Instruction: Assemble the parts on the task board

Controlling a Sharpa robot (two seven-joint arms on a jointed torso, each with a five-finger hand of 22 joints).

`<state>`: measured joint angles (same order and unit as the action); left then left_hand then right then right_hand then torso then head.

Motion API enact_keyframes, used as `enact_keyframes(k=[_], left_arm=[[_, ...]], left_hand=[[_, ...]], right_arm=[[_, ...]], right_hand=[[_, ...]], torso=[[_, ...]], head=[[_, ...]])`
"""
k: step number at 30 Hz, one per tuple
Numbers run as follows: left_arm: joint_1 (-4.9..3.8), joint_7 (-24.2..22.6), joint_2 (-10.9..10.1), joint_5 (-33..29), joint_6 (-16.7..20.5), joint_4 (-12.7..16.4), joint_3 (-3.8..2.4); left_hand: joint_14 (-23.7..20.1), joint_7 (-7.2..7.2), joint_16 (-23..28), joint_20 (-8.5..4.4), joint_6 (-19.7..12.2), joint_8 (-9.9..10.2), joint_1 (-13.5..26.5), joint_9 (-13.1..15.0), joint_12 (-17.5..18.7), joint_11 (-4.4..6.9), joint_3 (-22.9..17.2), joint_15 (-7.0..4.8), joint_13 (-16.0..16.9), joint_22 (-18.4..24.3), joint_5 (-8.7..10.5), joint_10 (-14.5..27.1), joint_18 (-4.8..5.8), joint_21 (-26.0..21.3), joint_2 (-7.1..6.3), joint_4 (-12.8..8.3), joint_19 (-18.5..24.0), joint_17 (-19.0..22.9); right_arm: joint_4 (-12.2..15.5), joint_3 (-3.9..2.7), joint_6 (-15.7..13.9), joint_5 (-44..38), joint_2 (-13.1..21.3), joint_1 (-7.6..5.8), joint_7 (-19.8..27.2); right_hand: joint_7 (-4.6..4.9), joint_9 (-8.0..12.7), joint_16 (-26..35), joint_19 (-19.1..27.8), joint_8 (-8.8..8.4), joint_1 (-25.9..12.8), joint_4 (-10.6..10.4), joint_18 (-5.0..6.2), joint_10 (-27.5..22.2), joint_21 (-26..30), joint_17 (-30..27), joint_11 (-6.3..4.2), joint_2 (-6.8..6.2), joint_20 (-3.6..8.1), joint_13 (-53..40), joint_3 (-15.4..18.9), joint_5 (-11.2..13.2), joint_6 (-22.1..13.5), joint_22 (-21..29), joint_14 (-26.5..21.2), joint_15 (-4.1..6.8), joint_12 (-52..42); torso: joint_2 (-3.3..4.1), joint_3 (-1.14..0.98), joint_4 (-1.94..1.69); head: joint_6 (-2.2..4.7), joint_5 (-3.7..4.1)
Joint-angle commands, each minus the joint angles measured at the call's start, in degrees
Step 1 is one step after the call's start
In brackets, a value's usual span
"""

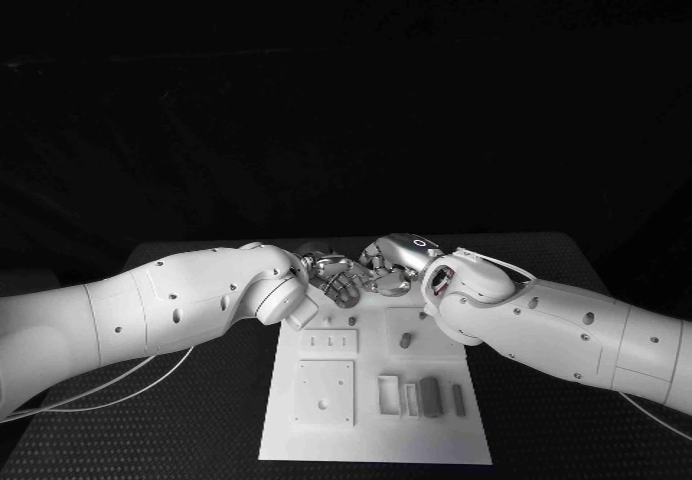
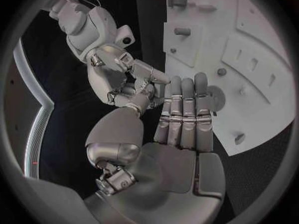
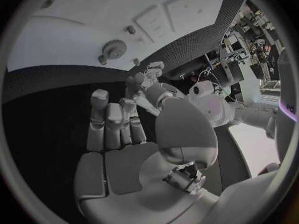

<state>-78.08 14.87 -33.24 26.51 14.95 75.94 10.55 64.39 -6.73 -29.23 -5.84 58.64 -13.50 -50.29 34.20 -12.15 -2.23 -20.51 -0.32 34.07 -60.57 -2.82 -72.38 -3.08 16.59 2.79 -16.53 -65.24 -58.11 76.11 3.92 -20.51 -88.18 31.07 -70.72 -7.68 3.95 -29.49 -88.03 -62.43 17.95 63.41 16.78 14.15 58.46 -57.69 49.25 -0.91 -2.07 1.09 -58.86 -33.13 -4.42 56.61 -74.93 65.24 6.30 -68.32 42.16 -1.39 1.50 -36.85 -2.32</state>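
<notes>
The white task board (image 1: 378,440) lies in the middle of the table. Grey parts rest in its near right corner: a frame-like piece (image 1: 389,393), a thick bar (image 1: 428,390) and a thin bar (image 1: 459,400). A short peg (image 1: 405,340) stands farther back, and a gear (image 3: 115,49) sits on the board with small pegs beside it. My left hand (image 1: 335,278) and right hand (image 1: 389,264) hover close together over the board's far edge. The left hand (image 2: 184,114) has straight fingers and a bare palm. The right hand (image 3: 115,134) also shows a bare palm, and the thumbs nearly meet.
A raised square plate (image 1: 326,390) and a slotted block (image 1: 329,342) occupy the board's left half. Both forearms reach in over the board's far corners. Black table mat (image 1: 188,430) lies on either side of the board.
</notes>
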Motion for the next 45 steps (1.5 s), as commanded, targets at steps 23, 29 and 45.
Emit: enact_keyframes(k=[23, 29, 45], left_arm=[[-0.15, -1.2, 0.5, -0.2, 0.6, 0.0, -0.22], [-0.15, -1.1, 0.4, -0.1, 0.8, 0.0, -0.22], [0.17, -0.4, 0.9, 2.0, 3.3, -1.0, -0.21]], left_hand=[[1.4, 0.93, -1.2, -0.52, 2.6, -1.4, -5.0, 0.1, -0.8, 0.91, -11.3, -0.49, 0.2, -1.9, -0.35, -1.7, -0.46, -0.2, 1.01, 0.3, -1.3, -0.3], [1.5, 1.03, -1.2, -0.58, 2.7, -1.5, -4.9, 0.2, -0.8, 0.95, -11.8, -0.53, 0.2, -2.0, -0.61, -1.8, -0.43, -0.2, 1.24, 0.2, -1.3, -0.3], [2.2, 1.73, -2.4, -1.15, 3.5, -3.0, -4.6, 2.7, -1.6, 1.5, -13.7, -1.06, 0.7, -4.3, -7.9, -3.0, -0.37, 0.3, 0.61, -0.1, -2.2, -0.9]], right_arm=[[0.5, 0.05, 1.2, -0.5, -0.4, 0.32, 1.3], [0.6, 0.05, 1.2, -0.5, -0.3, 0.34, 1.3], [1.2, 0.05, 0.2, 1.4, -0.1, 0.36, 1.5]], right_hand=[[1.11, -6.3, 0.0, -0.2, 1.68, 0.2, -0.1, 0.85, 0.5, -0.4, -0.1, -0.21, 0.52, 0.45, 0.1, -0.3, -0.2, 3.0, -0.8, 0.1, 0.49, -0.1], [1.11, -6.3, 0.0, -0.2, 1.68, 0.2, -0.1, 0.85, 0.5, -0.4, -0.1, -0.21, 0.48, 0.45, 0.1, -0.3, -0.2, 3.0, -0.8, 0.1, 0.5, -0.1], [0.94, -6.2, 0.4, -0.2, 0.85, -2.3, -1.1, 0.85, 0.1, -0.2, -0.2, -0.34, -2.24, 0.19, 0.1, -0.1, -0.2, 3.2, -0.8, 0.0, 0.65, 0.4]], torso=[[0.01, -0.06, 0.02], [0.0, -0.04, -0.01], [0.05, -0.07, 0.04]], head=[[-0.31, -0.07], [-0.33, -0.05], [-0.43, -0.19]])
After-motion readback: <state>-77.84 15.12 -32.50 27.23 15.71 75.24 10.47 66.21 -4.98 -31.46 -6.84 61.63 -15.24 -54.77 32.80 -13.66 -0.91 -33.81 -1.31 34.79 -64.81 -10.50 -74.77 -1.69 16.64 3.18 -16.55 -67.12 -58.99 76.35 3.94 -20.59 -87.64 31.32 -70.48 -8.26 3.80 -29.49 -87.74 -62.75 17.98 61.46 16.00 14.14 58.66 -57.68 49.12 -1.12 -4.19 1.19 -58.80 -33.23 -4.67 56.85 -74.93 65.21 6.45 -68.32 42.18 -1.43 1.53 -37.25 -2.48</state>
